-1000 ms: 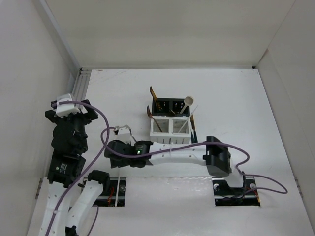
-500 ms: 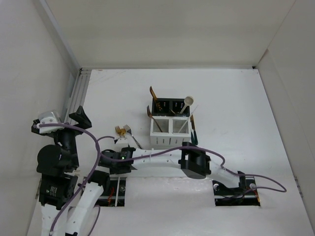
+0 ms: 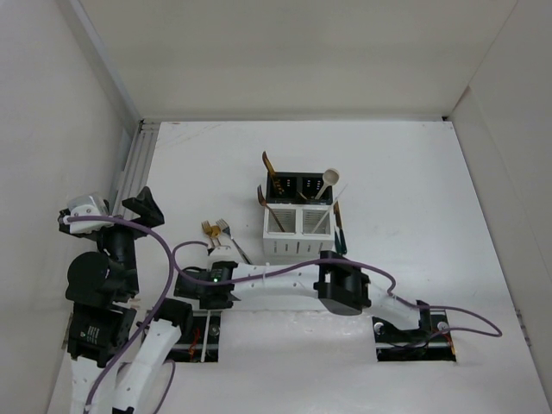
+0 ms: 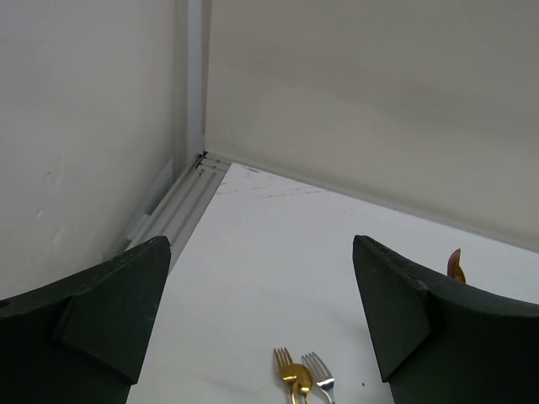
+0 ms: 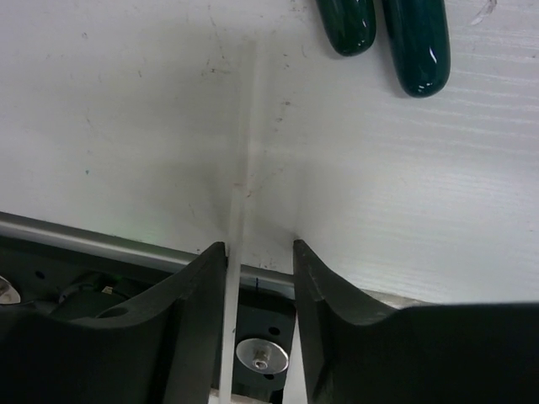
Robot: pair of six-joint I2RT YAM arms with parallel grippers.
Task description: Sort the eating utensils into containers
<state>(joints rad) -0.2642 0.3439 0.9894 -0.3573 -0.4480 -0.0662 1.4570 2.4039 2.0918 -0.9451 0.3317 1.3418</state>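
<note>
The containers (image 3: 297,235) stand mid-table, two black bins behind two white slotted ones, with several gold utensils and a cream spoon (image 3: 332,177) in them. A gold fork, a gold spoon and a silver fork (image 3: 216,229) lie left of the bins; they also show in the left wrist view (image 4: 296,375). My right gripper (image 3: 191,293) reaches across to the near left edge. Its jaws (image 5: 259,252) stand open around a thin white chopstick (image 5: 244,168), which lies along the left finger. Two dark teal handles (image 5: 392,29) lie beyond. My left gripper (image 3: 129,211) is raised, wide open and empty (image 4: 261,244).
The left arm's base plate (image 3: 207,332) and a metal rail (image 5: 101,244) lie under the right gripper at the table's near edge. A teal-handled utensil (image 3: 340,231) leans by the bins' right side. White walls enclose the table; a ribbed rail (image 4: 181,210) runs along the left wall.
My left arm has barely moved and stays raised to the left, away from the forks. My right arm has moved nearer and lower, bringing its gripper over the white chopstick at the table edge.
</note>
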